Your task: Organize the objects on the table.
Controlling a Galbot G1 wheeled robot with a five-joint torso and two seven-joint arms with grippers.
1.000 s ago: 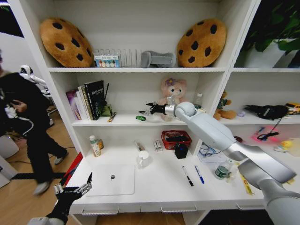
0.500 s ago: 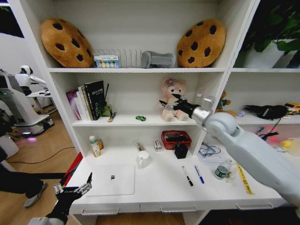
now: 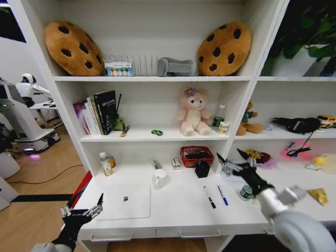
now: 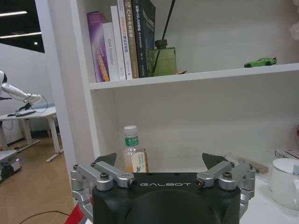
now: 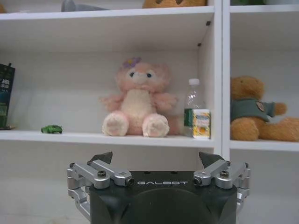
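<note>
**Toy car shelved, laptop and pens still out on the tabletop**

The green toy car [image 3: 157, 132] sits on the middle shelf [image 3: 142, 137], between the row of books [image 3: 98, 112] and the pink plush bear [image 3: 193, 112]. It also shows at the shelf edge from the left wrist [image 4: 259, 61] and the right wrist [image 5: 51, 129]. Judging by where it lies, that item looks put away.

The rest appears untouched. The laptop [image 3: 126, 201] lies closed and flat at the front left of the tabletop [image 3: 178, 207], with a small dark Apple logo on its lid. The black pen [image 3: 210, 197] and the blue pen [image 3: 223, 195] lie side by side, near each other but apart, to the right of centre. A white mug [image 3: 160, 178] and a red basket [image 3: 196, 155] stand further back.

The right tool [image 3: 236, 159] hangs above the right part of the tabletop, just beyond the pens, its fingers spread and holding nothing. The left tool [image 3: 82, 212] is parked low at the front left corner, beside the laptop, also spread and empty.

By this reckoning roughly one item is sorted, and the laptop and both pens are left.
</note>
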